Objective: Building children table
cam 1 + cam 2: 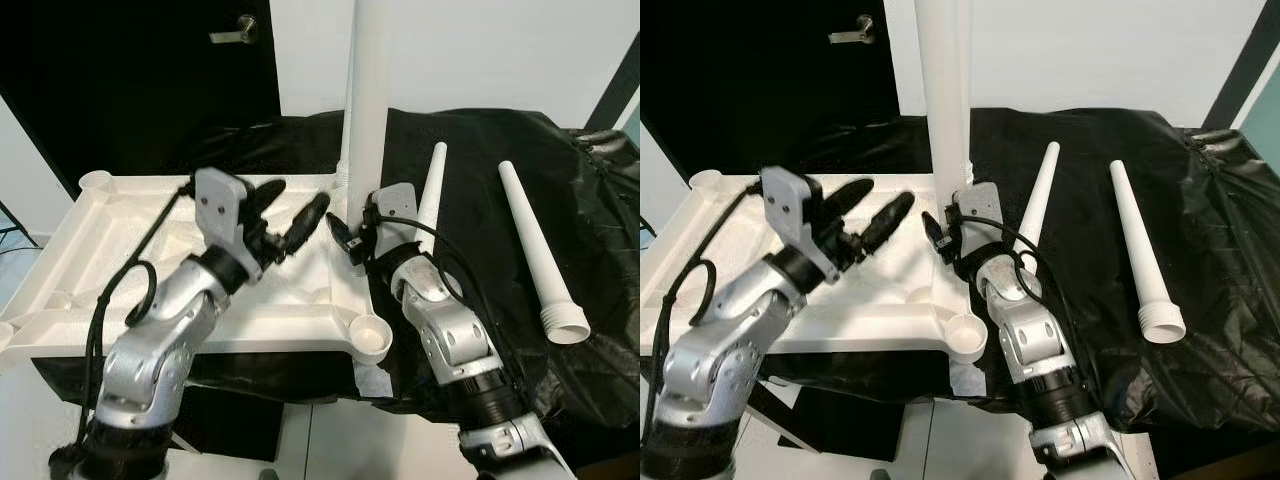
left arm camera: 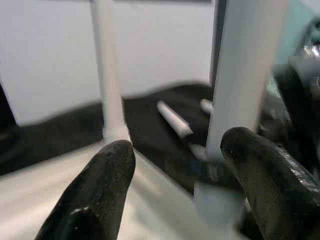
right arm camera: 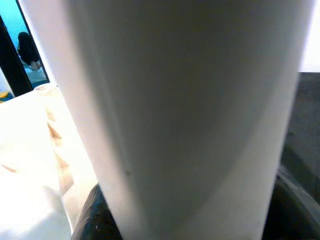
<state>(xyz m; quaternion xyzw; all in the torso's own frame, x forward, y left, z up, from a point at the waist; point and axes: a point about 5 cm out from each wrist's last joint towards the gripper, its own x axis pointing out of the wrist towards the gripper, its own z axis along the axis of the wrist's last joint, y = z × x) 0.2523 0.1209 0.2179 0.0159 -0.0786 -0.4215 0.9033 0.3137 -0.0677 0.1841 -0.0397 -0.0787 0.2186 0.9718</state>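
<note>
Standing upright in the far corner socket of the upturned white plastic tabletop [image 1: 110, 255], tall white plastic leg [image 1: 365, 95]; another upright leg clasped by right gripper [image 1: 352, 232]; left gripper [image 1: 290, 215] spread above tabletop; black cloth-covered table [image 1: 480, 160], white wall [image 1: 480, 50], dark door [image 1: 130, 70] behind.

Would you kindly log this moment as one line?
right gripper: shut on upright leg | left gripper: open over tabletop | spare legs: on black cloth

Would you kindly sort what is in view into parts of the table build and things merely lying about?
Part of the job:
white plastic tabletop, upside down
two upright white legs
two loose white tapered legs

Lying about:
black cloth
dark door with lever handle
</note>
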